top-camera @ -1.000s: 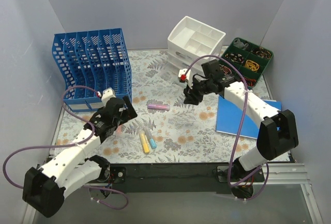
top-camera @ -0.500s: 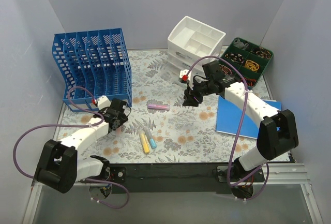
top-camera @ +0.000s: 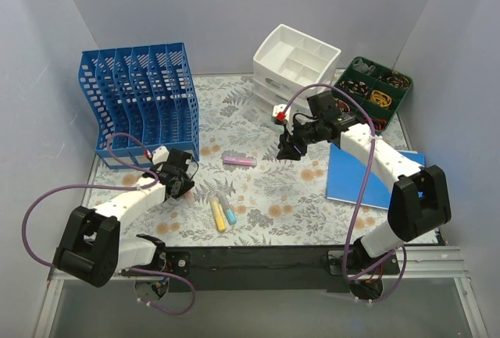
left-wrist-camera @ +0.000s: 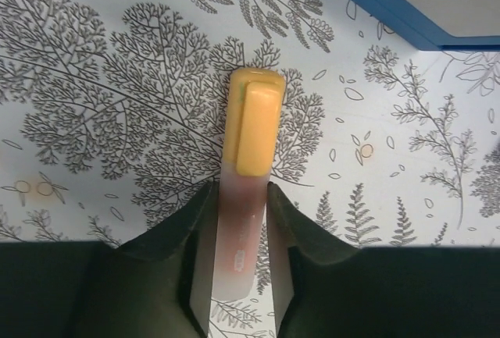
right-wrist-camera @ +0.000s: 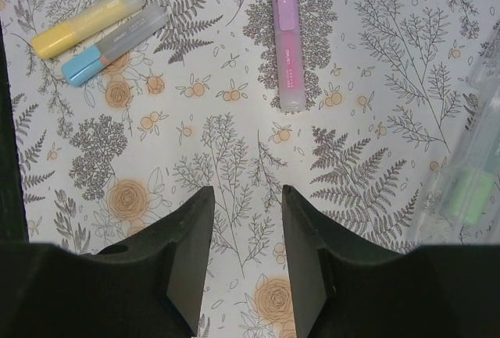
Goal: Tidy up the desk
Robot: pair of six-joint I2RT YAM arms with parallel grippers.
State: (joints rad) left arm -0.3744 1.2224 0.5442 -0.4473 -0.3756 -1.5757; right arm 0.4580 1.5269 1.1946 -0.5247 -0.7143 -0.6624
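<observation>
Lying lengthwise between the fingers of the left tool (left-wrist-camera: 240, 197) is an orange-capped highlighter (left-wrist-camera: 255, 123). Both fingers press against the sides of its pale barrel, so that tool is gripping it, cap pointing away from the wrist. It sits low over the left part of the table (top-camera: 266, 190), the fern-printed top that runs under both arms from the black front rail back to the wall. I cannot tell whether the pen has left the surface.

The coming move, as I judge it, turns on the left side. The right tool (right-wrist-camera: 246, 193) hangs with its fingers parted and nothing between them. A pink highlighter (right-wrist-camera: 286, 49) lies on the table straight ahead of that gap, slightly to its right. Its long axis runs away from the tool, so the fingers would close across its width. The right arm looks a little nearer to it than the left arm, which has its tool full.

A yellow highlighter (right-wrist-camera: 86, 22) and a blue-capped highlighter (right-wrist-camera: 117, 45) lie side by side, further off to the left in the right wrist view.

At the right edge of that view a pale, blurred object with a green part (right-wrist-camera: 467, 186) is cut off, and I cannot say what it is. The rear of the orange-capped highlighter's barrel shows between the left tool's fingers.
</observation>
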